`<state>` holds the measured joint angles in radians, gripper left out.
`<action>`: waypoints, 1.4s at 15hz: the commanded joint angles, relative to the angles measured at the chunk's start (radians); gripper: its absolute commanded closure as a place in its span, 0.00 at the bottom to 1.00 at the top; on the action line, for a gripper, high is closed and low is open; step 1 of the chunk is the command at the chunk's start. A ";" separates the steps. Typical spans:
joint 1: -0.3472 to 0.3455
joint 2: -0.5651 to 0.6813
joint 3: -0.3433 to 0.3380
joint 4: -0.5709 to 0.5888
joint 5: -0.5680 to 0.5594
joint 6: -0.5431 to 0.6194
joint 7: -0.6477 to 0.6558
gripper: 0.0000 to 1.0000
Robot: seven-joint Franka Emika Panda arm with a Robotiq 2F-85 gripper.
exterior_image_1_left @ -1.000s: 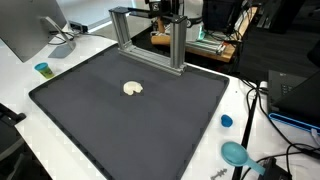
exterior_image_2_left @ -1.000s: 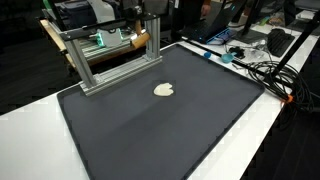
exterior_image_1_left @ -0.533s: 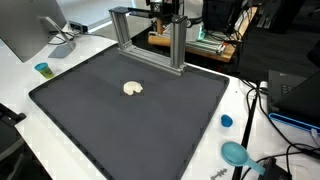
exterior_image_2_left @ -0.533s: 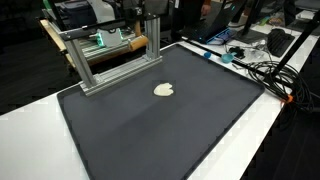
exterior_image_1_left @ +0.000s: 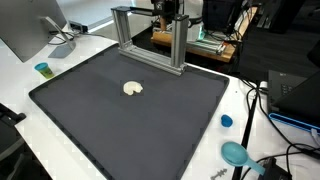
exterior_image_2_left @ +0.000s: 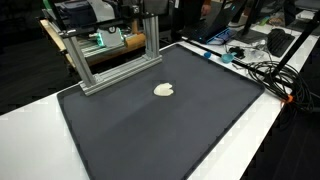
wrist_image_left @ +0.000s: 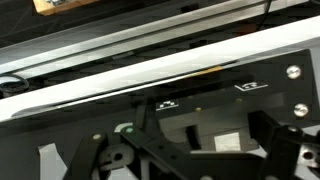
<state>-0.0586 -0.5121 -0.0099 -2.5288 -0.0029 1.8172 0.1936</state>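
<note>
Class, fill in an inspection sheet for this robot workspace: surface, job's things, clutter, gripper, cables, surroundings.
Surface: dark mat on a white table; a small cream piece lies on the mat.
Job's things: aluminium frame stands at the mat's far edge, nearest the gripper.
Clutter: teal cup, blue cap and teal round item, all off the mat.
Gripper: gripper open, nothing seen in it, by the frame's top.
Cables: black cables on the table beside the mat.
Surroundings: monitor; equipment-laden desks behind.

No legible text or labels
</note>
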 commanded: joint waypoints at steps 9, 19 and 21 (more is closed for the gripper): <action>-0.022 0.012 -0.050 0.001 0.137 0.028 -0.008 0.00; -0.068 -0.019 -0.066 -0.002 0.156 0.007 0.043 0.00; -0.069 -0.044 -0.069 0.004 0.166 0.003 0.044 0.00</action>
<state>-0.1080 -0.4948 -0.0794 -2.5122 0.1429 1.8274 0.2255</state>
